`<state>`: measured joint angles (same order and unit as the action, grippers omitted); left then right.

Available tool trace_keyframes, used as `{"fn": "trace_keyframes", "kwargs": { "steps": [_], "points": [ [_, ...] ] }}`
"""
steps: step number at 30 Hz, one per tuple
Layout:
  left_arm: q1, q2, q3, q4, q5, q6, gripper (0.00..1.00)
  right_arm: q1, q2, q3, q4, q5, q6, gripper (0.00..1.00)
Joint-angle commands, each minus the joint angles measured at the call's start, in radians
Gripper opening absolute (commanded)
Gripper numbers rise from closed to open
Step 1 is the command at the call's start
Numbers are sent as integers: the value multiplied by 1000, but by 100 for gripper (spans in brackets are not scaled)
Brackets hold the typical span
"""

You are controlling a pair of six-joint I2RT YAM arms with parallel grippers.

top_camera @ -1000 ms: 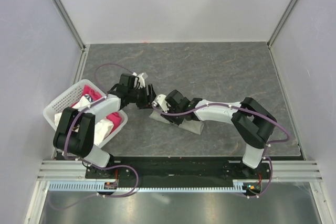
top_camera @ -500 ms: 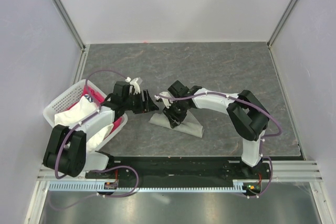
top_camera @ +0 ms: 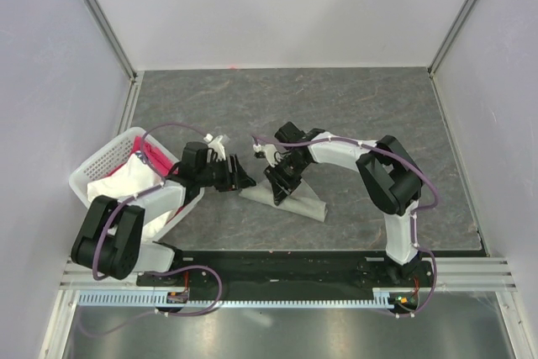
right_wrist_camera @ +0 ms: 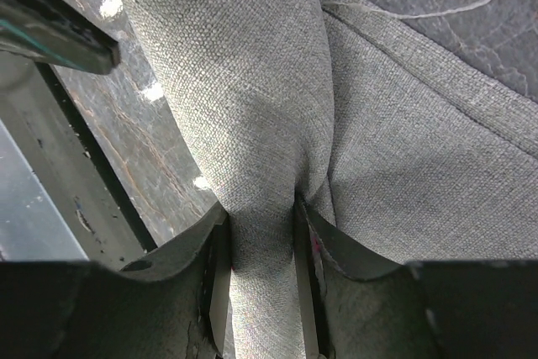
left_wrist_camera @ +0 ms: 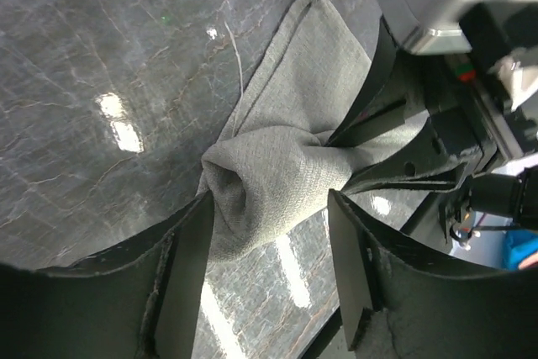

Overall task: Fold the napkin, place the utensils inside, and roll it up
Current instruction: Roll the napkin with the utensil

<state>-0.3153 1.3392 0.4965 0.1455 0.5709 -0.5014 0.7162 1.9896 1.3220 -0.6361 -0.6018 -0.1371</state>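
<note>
Between the fingers of your right claw point(right_wrist_camera: 259, 229) a thick ridge of the napkin point(right_wrist_camera: 252, 81) is pinched; the jaws are drawn down to a narrow gap and the grey-green cloth fills it, bulging out past the tips; on either side of that claw the rest of the fabric spreads lower, with a hemmed edge and a loose thread point(right_wrist_camera: 437, 7) beyond the tips towards the right of its view. Facing it, your left claw point(left_wrist_camera: 271, 208) stands wide apart and has hold of nothing; the bunched end of the napkin sits right at its fingertips and spans the gap between them, just brushing the inner edges, and the cloth keeps its rounded shape there; just past that bunch you can see the right claw's dark fingers nipping the same cloth, so the two claws are close, with only the bunch between them. Beyond the left claw's tips the napkin runs on as a folded band lying flat on the dark, stone-patterned worktop point(top_camera: 361, 115); from above, that band stretches away from the right claw on the side of its own arm's base. Behind your left claw, beside its forearm, a white basket point(top_camera: 91, 172) holds a pink cloth point(top_camera: 148, 154) and a white cloth point(top_camera: 126, 181); it sits well apart from the napkin.
</note>
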Motion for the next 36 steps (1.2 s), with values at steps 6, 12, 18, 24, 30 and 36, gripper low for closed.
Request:
{"fn": "trace_keyframes", "kwargs": {
  "steps": [6,12,18,24,30,36],
  "points": [
    [2,113,-6,118,55,-31,38,-27,58,45,-30,-70,-24,40],
    [2,169,8,95,37,-40,11,-32,19,57,-5,-44,-4,54],
    [1,202,65,17,15,-39,2,-31,-115,28,79,51,17,77],
    [2,258,128,-50,11,-37,2,21,-274,-90,188,235,-2,84],
    [2,302,175,-99,20,-40,2,164,-327,-188,243,428,-39,88],
    [2,311,185,-109,38,-42,2,232,-279,-214,300,580,-33,90]
  ]
}}
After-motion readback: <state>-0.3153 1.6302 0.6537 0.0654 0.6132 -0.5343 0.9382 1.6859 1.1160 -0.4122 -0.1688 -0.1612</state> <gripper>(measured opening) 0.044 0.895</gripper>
